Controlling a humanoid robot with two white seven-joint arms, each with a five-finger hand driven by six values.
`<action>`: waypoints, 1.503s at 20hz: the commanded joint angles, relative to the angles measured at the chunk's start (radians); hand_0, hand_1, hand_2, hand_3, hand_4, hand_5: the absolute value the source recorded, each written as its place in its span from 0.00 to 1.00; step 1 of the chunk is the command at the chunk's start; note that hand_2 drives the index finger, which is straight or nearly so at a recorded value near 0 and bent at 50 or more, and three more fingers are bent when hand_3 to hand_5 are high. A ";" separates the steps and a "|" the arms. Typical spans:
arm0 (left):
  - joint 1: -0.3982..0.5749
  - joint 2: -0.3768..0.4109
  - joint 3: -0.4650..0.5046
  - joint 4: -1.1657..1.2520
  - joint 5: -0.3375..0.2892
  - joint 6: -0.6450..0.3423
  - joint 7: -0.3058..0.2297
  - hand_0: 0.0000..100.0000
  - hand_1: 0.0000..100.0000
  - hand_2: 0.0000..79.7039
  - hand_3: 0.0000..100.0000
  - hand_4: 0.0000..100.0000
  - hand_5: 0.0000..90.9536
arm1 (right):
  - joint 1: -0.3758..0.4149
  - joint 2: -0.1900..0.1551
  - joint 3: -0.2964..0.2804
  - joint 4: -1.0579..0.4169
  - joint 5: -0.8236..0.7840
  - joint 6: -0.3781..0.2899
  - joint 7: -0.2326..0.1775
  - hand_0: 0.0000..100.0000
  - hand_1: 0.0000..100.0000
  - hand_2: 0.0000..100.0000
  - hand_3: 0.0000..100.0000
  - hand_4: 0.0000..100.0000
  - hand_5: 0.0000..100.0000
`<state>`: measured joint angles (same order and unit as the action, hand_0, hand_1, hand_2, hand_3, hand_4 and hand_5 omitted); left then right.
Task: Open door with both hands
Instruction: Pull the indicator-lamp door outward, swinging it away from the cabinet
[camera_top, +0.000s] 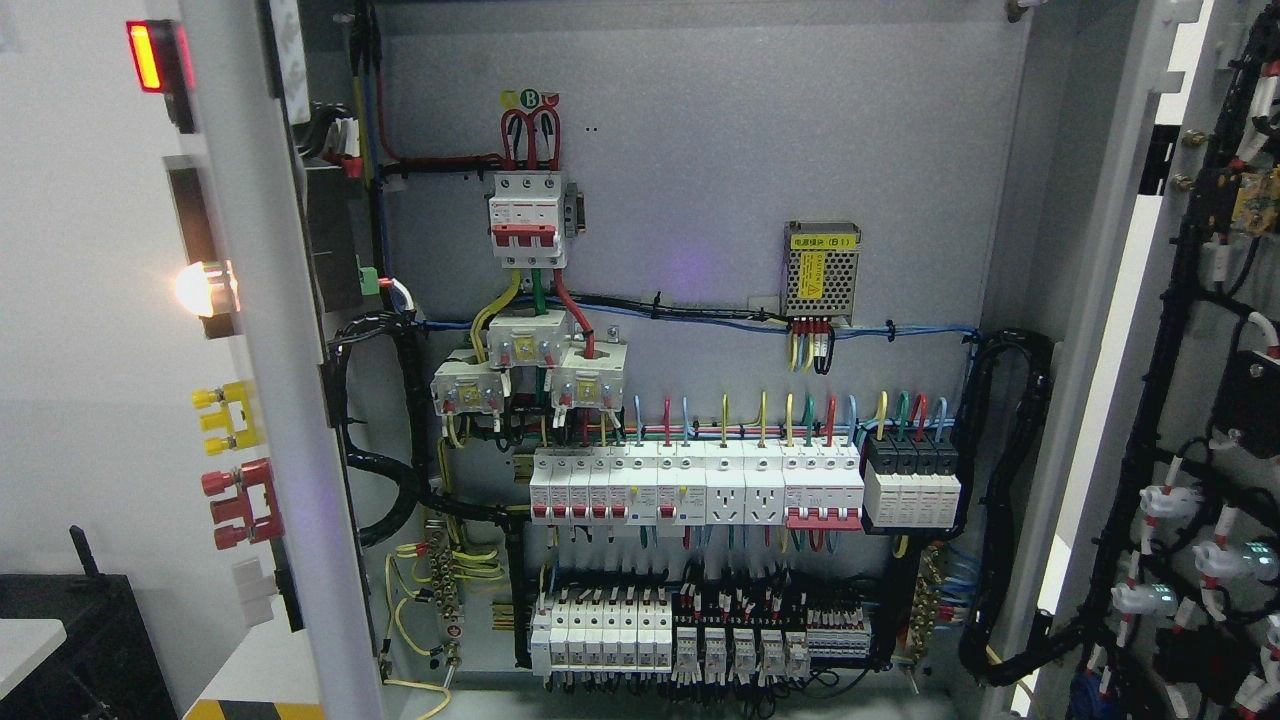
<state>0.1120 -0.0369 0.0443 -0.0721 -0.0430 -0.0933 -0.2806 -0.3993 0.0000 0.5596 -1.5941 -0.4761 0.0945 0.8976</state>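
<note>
Both doors stand swung wide: the left door (270, 350) edge-on at the left, the right door (1190, 400) folded back at the right, the breaker panel (700, 490) bare between. No hand is in view, so I cannot tell their state or which is nearer.

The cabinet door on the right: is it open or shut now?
Open. The right door is swung outward, showing the wiring on its inner face, and the breakers inside the cabinet are fully exposed.
</note>
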 joint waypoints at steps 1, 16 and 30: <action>0.000 0.000 0.000 0.000 0.000 0.000 0.000 0.00 0.00 0.00 0.00 0.00 0.00 | -0.003 0.025 0.032 0.002 0.001 0.001 -0.022 0.38 0.00 0.00 0.00 0.00 0.00; 0.000 0.000 0.000 0.000 0.000 0.000 0.000 0.00 0.00 0.00 0.00 0.00 0.00 | -0.024 0.057 0.065 0.000 0.004 0.008 -0.036 0.38 0.00 0.00 0.00 0.00 0.00; 0.000 0.000 0.000 0.000 0.000 0.000 0.000 0.00 0.00 0.00 0.00 0.00 0.00 | -0.035 0.081 0.109 -0.006 0.025 0.013 -0.059 0.38 0.00 0.00 0.00 0.00 0.00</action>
<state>0.1120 -0.0368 0.0444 -0.0721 -0.0430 -0.0933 -0.2806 -0.4322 0.0599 0.6370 -1.5947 -0.4612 0.1087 0.8401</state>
